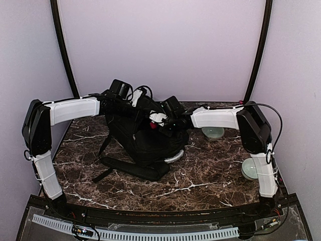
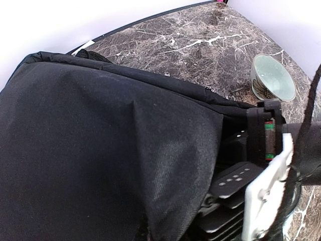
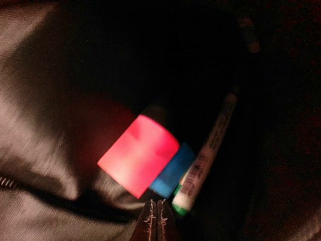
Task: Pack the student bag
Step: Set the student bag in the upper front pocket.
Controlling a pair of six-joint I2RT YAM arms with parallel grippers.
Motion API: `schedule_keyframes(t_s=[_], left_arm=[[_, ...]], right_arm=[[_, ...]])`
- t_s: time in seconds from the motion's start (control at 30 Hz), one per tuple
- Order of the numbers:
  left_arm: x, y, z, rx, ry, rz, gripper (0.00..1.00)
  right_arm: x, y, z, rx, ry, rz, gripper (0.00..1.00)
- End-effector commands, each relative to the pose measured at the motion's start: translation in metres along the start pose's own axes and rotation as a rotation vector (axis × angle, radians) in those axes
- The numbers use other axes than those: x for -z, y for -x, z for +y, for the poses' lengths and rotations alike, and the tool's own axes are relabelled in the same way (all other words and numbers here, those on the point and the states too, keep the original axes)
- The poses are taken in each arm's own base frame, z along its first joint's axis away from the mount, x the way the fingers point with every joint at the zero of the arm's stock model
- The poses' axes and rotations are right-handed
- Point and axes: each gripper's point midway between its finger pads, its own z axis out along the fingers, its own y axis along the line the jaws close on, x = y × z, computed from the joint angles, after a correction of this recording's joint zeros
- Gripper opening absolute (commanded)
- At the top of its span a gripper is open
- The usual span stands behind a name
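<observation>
The student bag (image 1: 145, 138), a large black backpack, stands at the table's middle with its top open. My left gripper (image 1: 119, 96) is at the bag's upper left edge. In the left wrist view black bag fabric (image 2: 100, 150) fills much of the frame, with part of my gripper showing at the lower right. My right gripper (image 1: 159, 123) reaches into the bag's opening. In the right wrist view its fingertips (image 3: 157, 221) are pressed together and empty. Just beyond them inside the bag lie a pink-red capped item (image 3: 138, 155), a blue item (image 3: 173, 170) and a white-green marker (image 3: 203, 160).
A pale green bowl (image 1: 213, 133) sits right of the bag and shows in the left wrist view (image 2: 273, 78). Another bowl (image 1: 249, 169) sits by the right arm's base. The bag's shoulder strap (image 1: 133, 169) lies on the marble table (image 1: 200, 175) in front.
</observation>
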Motion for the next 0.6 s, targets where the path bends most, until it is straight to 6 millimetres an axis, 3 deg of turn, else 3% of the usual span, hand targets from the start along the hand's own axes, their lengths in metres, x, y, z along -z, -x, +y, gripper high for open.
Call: schedule_keyframes(t_s=[0.0, 0.07, 0.2, 0.3, 0.33, 0.37, 0.4, 0.43, 0.57], left_arm=[[0.02, 0.033, -0.034, -0.043, -0.109, -0.092, 0.03], [0.02, 0.034, -0.038, -0.042, -0.126, -0.089, 0.04], [0.016, 0.03, -0.031, -0.055, -0.084, -0.08, 0.04], [0.004, 0.019, -0.025, -0.066, -0.04, -0.04, 0.04], [-0.001, 0.013, -0.036, -0.083, -0.054, -0.014, 0.05], [-0.005, 0.009, -0.042, -0.097, -0.06, 0.01, 0.08], [-0.009, 0.004, -0.047, -0.105, -0.068, 0.035, 0.11], [-0.012, -0.003, -0.052, -0.109, -0.077, 0.062, 0.16], [-0.013, -0.024, -0.063, -0.109, -0.074, 0.138, 0.36]], right_arm=[[0.059, 0.04, -0.037, -0.165, -0.038, -0.149, 0.03], [0.075, 0.036, -0.011, -0.17, 0.105, -0.149, 0.09], [0.098, 0.008, 0.037, -0.178, 0.345, -0.066, 0.26], [0.118, -0.007, 0.061, -0.16, 0.48, -0.028, 0.46], [0.125, -0.013, 0.066, -0.156, 0.512, -0.007, 0.52], [0.131, -0.014, 0.066, -0.159, 0.515, -0.004, 0.64], [0.135, -0.016, 0.063, -0.168, 0.501, -0.005, 0.92], [0.138, -0.016, 0.058, -0.182, 0.475, -0.013, 0.98], [0.148, -0.02, 0.04, -0.19, 0.387, -0.008, 0.99]])
